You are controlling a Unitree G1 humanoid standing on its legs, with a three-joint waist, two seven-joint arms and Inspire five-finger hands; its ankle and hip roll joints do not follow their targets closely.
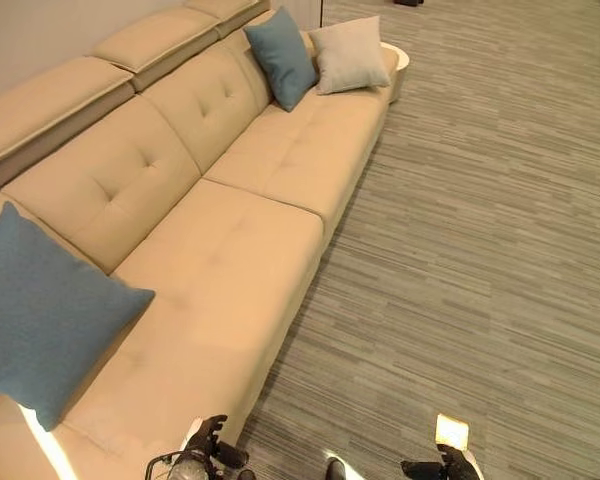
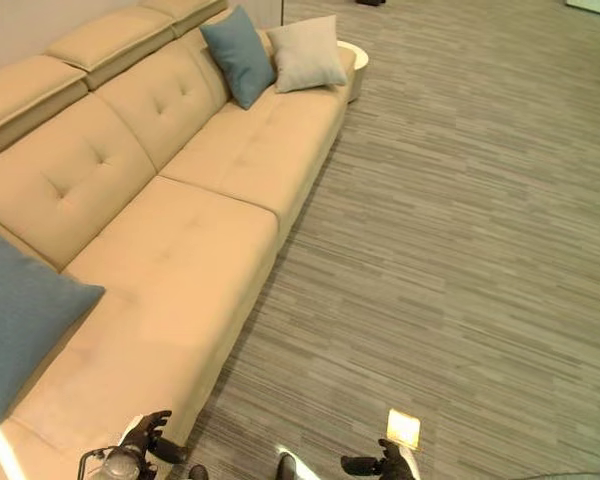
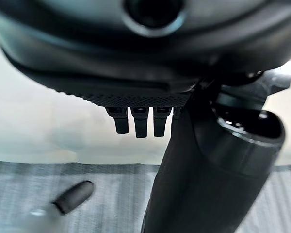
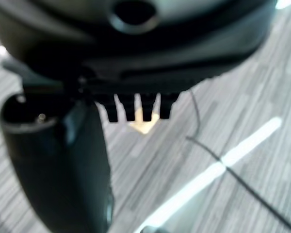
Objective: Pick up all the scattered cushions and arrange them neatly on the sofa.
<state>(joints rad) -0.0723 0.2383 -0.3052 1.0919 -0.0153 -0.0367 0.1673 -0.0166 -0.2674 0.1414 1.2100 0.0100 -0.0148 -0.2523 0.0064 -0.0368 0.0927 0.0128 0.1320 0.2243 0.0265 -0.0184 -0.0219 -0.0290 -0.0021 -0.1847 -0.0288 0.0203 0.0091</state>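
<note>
Both my hands low at frame bottom, left hand (image 1: 202,450) by sofa (image 1: 230,260) front, right hand (image 1: 450,466) over floor (image 1: 480,200), fingers relaxed, holding nothing, blue cushion (image 1: 40,315) near end, 2nd blue cushion (image 1: 281,56) + grey cushion (image 1: 348,55) touching at far end.

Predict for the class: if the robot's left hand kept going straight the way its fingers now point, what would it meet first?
Probably the sofa. The left hand hangs open, holding nothing, at the seat's front edge, fingers aimed at the beige upholstery; depth is unclear.
</note>
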